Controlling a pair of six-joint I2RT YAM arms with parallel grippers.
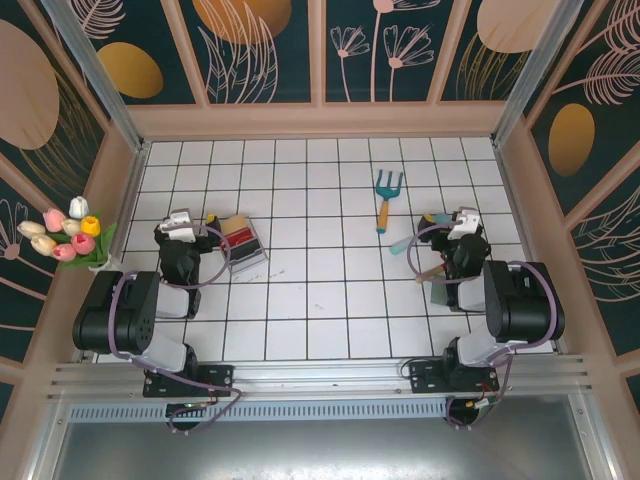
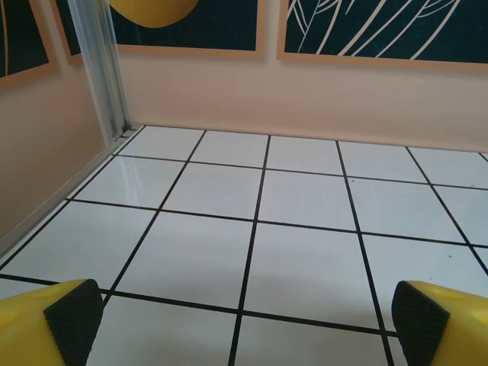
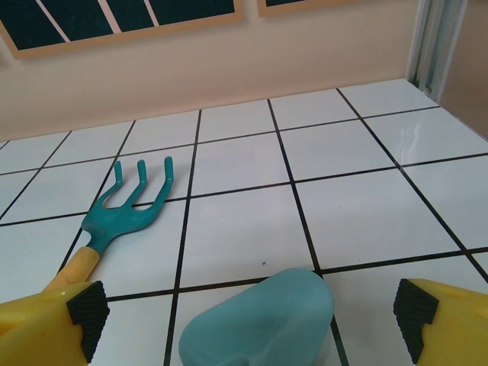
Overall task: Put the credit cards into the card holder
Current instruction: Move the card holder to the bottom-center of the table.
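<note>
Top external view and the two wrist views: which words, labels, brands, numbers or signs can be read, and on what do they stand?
No text can be read anywhere.
Credit cards: any print is too small to read.
Teal garden fork and teal scoop: no marking is visible.
Wall panels: leaf and flower drawings, no letters.
</note>
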